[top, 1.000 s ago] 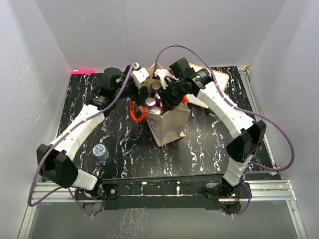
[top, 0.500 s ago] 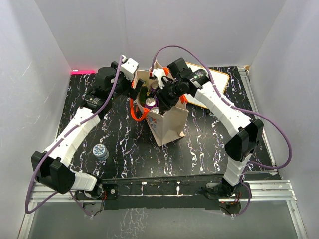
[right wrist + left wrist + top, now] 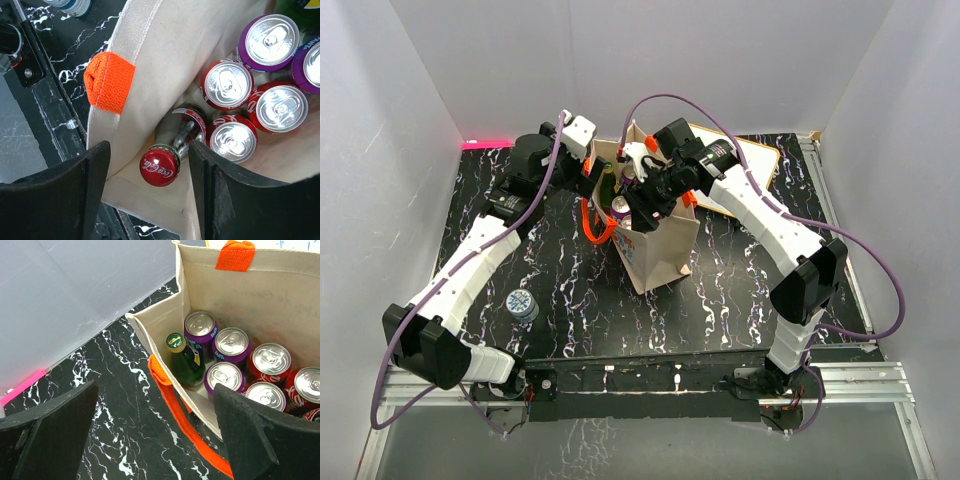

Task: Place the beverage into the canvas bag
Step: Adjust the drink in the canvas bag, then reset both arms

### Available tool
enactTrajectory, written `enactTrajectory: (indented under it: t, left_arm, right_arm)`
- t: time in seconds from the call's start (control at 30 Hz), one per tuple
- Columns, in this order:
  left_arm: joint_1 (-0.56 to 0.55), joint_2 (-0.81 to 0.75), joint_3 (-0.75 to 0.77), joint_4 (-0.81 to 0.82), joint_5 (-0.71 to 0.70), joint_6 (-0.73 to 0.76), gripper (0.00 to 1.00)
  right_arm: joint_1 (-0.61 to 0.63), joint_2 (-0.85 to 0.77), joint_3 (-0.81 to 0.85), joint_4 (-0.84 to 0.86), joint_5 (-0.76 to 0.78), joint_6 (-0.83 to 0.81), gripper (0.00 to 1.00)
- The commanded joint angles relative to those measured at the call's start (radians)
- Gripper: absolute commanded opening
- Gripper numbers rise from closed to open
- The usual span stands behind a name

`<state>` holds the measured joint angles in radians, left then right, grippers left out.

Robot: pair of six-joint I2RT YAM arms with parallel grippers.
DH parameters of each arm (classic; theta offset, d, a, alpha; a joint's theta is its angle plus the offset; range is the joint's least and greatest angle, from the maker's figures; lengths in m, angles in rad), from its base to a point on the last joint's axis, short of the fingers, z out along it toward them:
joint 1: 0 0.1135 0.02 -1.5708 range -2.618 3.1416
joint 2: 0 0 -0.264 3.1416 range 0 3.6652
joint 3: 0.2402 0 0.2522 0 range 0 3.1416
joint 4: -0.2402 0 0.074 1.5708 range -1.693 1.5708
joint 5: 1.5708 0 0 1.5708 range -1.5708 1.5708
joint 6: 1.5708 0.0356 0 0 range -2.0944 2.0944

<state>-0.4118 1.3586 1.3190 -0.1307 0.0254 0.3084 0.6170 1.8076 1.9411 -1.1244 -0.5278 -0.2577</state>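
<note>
Bag (image 3: 660, 252): we see beige cloth with orange handles, standing upright, mouth open.
Bottle (image 3: 172, 145): we see a red-capped cola bottle inside the bag, tilted, leaning into the bag's corner.

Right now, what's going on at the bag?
The right gripper hangs over the canvas bag with its jaws open on either side of a red-capped Coca-Cola bottle that leans in the bag's corner. Beside it sit red and purple cans and a green bottle. The left gripper hovers open by the bag's rim. A blue-topped drink stands on the table.
</note>
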Motion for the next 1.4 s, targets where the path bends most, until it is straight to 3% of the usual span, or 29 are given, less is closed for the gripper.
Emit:
enactTrajectory:
  t: [0.0,0.3,0.5,0.7,0.87,1.2,1.37]
  left_arm:
    - [0.012,-0.012,0.028,0.019,-0.024,0.009,0.97]
    - [0.061,-0.002,0.09,-0.056,-0.065,-0.17,0.97]
    - [0.152,0.005,0.131,-0.081,-0.062,-0.24,0.97]
    - [0.295,0.052,0.146,-0.02,-0.109,-0.252,0.97]
    - [0.351,0.08,0.148,0.074,-0.103,-0.201,0.97]
    - [0.382,0.036,0.118,0.138,0.156,-0.165,0.97]
    - [0.428,0.014,0.16,0.09,0.257,-0.175,0.97]
  right_arm:
    - [0.004,-0.029,0.047,0.028,-0.026,0.014,0.68]
    - [-0.061,-0.145,0.035,0.264,0.094,0.094,0.78]
    - [-0.143,-0.22,-0.033,0.419,0.262,0.15,0.83]
    - [-0.338,-0.244,-0.1,0.604,0.474,0.213,0.87]
    - [-0.483,-0.161,-0.036,0.632,0.519,0.275,0.98]
    - [-0.488,-0.265,-0.231,0.866,0.484,0.218,0.98]
    - [-0.489,-0.322,-0.288,0.872,0.481,0.213,0.98]
